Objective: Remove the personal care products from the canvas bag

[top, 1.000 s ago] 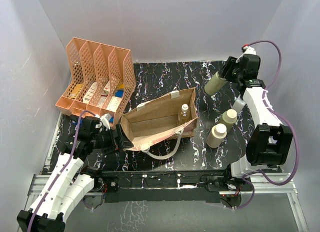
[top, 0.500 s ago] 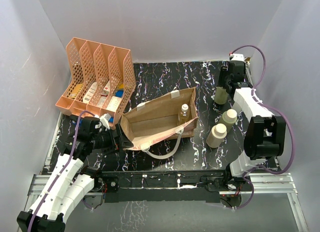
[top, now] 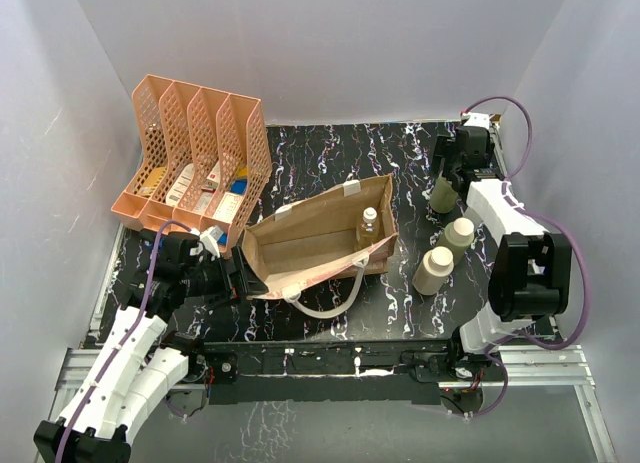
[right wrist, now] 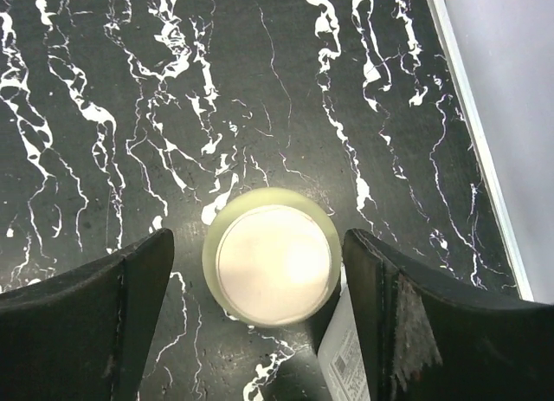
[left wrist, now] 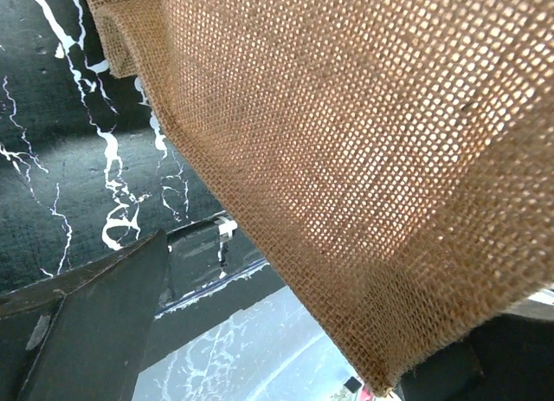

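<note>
The right end effector [right wrist: 258, 241] has lowered the beige bottle [right wrist: 273, 261] onto the worktop [right wrist: 130, 72] at two o'clock, and is now open around it. The left end effector [top: 238, 277] probably steadies the canvas bag [top: 300, 245]; I cannot tell its grip.

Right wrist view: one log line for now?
right pincer: open, straddling cream bottle; cream bottle: upright on table; bag: clear bottle inside; left pincer: at bag end
</note>
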Tool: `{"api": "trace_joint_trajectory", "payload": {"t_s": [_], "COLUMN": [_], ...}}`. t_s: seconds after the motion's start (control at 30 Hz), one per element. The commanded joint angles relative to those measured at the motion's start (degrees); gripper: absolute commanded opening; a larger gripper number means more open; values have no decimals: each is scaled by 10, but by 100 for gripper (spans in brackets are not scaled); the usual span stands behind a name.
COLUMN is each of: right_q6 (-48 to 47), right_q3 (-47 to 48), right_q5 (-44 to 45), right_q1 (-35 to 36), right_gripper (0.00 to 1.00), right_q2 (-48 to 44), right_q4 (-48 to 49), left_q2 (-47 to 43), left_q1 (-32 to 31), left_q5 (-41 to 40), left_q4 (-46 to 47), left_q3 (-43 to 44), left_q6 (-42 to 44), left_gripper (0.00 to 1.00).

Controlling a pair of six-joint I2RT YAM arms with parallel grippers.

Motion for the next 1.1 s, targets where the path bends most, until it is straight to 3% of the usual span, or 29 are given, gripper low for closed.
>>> {"api": "trace_joint_trajectory", "payload": {"t_s": [0.0,0.23,0.4,0.6,0.73,0.83,1.07], "right_q6": [22,73,105,135,157,167,187], "right_q3": [39,43,58,113,131,134,86], "right_q5": [-8,-138,-164,-208,-169,-139,10], "right_q1": [0,34,150,272,393,444,464], "right_gripper": [85,91,91,87,86,86,87], "right_q2": [-64,-182,-272,-270,-262,-241,-241], "right_q4": [-11,-122,-178,-225,-228,-258,-336], "left_q2": [-9,-20,-10,-8,-8,-8,-1], "left_q1": [0,0,0,0,0,0,0], "left_q5": [34,77,76,65,53,52,55], "left_q4": [4,44,38,29,26,27,18], "left_q3": [10,-20,-18,-20,-17,-13,-6], "left_q6": [-9,-35,-24,-18,-17,-20,-15], "left_gripper": [97,97,97,97,97,97,97]}}
